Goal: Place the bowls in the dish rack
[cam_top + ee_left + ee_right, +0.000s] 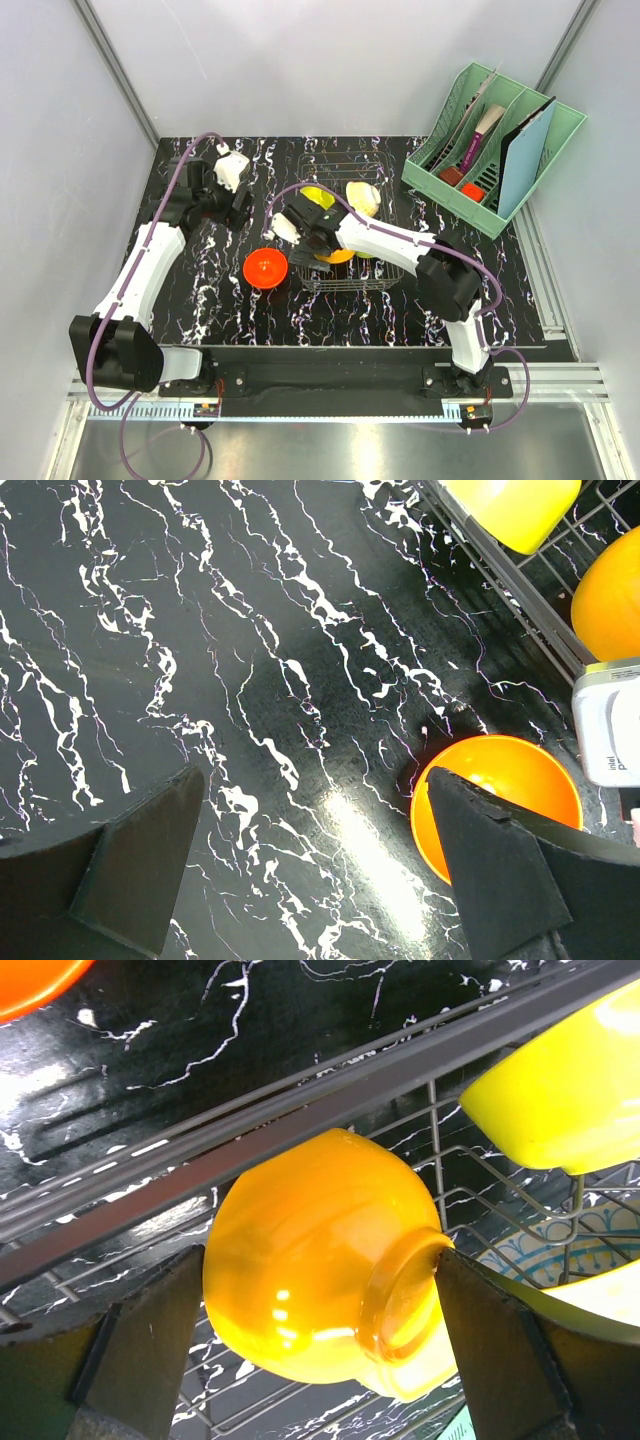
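Observation:
The dish rack (pixel 388 277) of dark wire stands mid-table. In it are a yellow bowl (pixel 318 195), a cream bowl (pixel 363 197) and an orange-yellow bowl (pixel 337 256). My right gripper (pixel 300 240) reaches over the rack's left end and is open. In the right wrist view its fingers (pixel 150 1330) stand close on either side of the orange-yellow bowl (pixel 310 1270), which lies tilted on the wires, foot toward the right finger. A red-orange bowl (pixel 265 268) sits upright on the table left of the rack. My left gripper (pixel 238 203) hangs open and empty beyond it.
A mint-green slotted organiser (pixel 490 150) with papers stands at the back right. In the left wrist view the red-orange bowl (pixel 500 780) shows partly behind my right finger, with the rack's rim (pixel 520 610) past it. Grey walls close in left and right.

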Robot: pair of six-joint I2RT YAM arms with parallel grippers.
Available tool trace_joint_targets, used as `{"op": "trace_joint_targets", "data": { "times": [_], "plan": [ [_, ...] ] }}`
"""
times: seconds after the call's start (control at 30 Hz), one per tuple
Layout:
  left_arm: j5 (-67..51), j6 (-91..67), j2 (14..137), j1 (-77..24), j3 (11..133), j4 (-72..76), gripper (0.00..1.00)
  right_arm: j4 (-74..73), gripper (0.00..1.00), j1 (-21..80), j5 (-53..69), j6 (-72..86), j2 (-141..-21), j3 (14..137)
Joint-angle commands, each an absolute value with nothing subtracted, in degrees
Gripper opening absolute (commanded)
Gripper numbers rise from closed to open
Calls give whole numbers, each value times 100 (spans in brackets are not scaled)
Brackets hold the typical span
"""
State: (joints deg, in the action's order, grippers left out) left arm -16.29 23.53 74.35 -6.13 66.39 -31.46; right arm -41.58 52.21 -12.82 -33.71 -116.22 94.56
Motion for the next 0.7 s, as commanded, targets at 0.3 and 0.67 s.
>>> {"op": "trace_joint_targets", "data": {
  "times": [0.3, 0.67],
  "plan": [
    [-1749, 2329, 7374, -562, 6794, -2883, 99, -4649, 100, 5080, -422, -2848, -11857, 10002],
    [-1793, 2259, 7374, -562, 6838, -2892, 99, -4746, 100, 4905, -527, -2997, -11409, 10046]
  ]
}}
